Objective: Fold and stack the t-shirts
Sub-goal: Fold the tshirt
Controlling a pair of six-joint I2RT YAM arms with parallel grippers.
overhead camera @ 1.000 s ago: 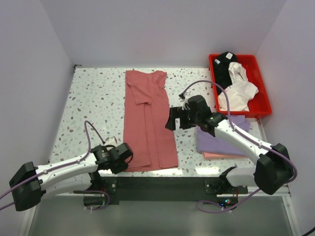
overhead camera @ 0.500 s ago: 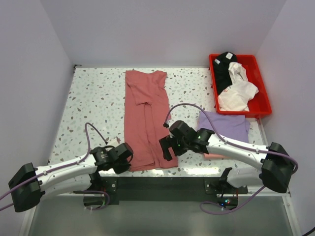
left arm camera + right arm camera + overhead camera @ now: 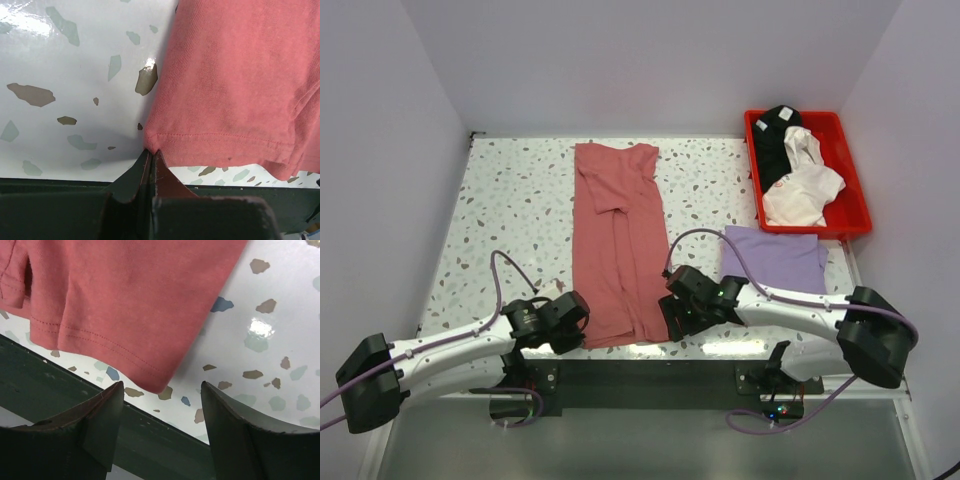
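The dusty red t-shirt (image 3: 620, 250) lies folded into a long strip down the middle of the table. My left gripper (image 3: 578, 330) is at its near left hem corner. In the left wrist view the gripper (image 3: 151, 152) is shut, pinching the corner of the red hem (image 3: 235, 90). My right gripper (image 3: 672, 322) is at the near right corner. In the right wrist view it (image 3: 161, 385) is open, its fingers either side of the hem corner (image 3: 125, 300) and not gripping it. A folded lavender t-shirt (image 3: 775, 258) lies to the right.
A red plastic tray (image 3: 855, 190) at the back right holds a white shirt (image 3: 805, 190) and a black one (image 3: 775, 135). The table's dark front edge (image 3: 650, 375) runs just in front of both grippers. Walls stand close on the left, the right and the back.
My right arm has swung from beside the lavender shirt down to the red shirt's near right corner. My left gripper has stayed at the near left corner.
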